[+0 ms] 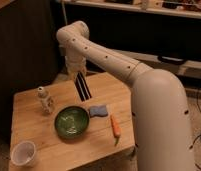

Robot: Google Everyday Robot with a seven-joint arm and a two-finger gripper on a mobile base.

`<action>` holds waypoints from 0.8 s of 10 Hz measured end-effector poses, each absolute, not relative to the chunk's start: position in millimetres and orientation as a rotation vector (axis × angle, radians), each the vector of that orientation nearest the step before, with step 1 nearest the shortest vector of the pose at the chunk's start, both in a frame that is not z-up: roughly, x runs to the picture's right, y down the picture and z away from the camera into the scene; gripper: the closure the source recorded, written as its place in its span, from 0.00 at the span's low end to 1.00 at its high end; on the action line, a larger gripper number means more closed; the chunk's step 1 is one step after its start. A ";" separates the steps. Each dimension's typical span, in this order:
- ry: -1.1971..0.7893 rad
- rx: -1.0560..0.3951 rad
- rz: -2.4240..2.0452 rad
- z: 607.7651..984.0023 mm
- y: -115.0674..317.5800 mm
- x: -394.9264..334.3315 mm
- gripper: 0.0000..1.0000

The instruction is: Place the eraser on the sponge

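The eraser [83,87], a long black block with pale lengthwise stripes, hangs in the air over the back of the wooden table [29,122]. My gripper [78,74] holds it from above at the end of the white arm. The eraser's lower end sits a little above and to the left of the sponge [98,110]. The sponge is a small light-blue pad lying flat on the table, just right of the green plate [71,121]. Nothing rests on the sponge.
An orange carrot [115,126] lies right of the sponge near the table's right edge. A white cup [23,153] stands at the front left corner. A small pale bottle [44,99] stands at the left. My arm's bulky white body [159,120] fills the right side.
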State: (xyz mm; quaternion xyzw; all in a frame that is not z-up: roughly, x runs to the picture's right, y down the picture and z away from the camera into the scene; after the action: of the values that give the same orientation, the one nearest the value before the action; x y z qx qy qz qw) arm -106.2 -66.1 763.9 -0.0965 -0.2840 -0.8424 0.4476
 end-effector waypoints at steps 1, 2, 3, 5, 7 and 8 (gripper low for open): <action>-0.696 -0.258 -2.064 772.2 -65.9 -92.5 1.00; -0.691 -0.277 -2.043 781.3 -63.9 -77.7 1.00; -0.688 -0.286 -2.025 788.4 -62.6 -67.2 1.00; -0.691 -0.314 -1.983 807.6 -54.5 -40.7 1.00; -0.701 -0.343 -1.957 823.7 -42.5 -18.5 1.00; -0.708 -0.359 -1.950 830.7 -34.4 -9.3 1.00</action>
State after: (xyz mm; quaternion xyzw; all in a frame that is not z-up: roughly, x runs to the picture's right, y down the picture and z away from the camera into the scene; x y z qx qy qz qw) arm -9.3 -34.4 830.7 -0.1482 -0.2922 -0.8046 0.4952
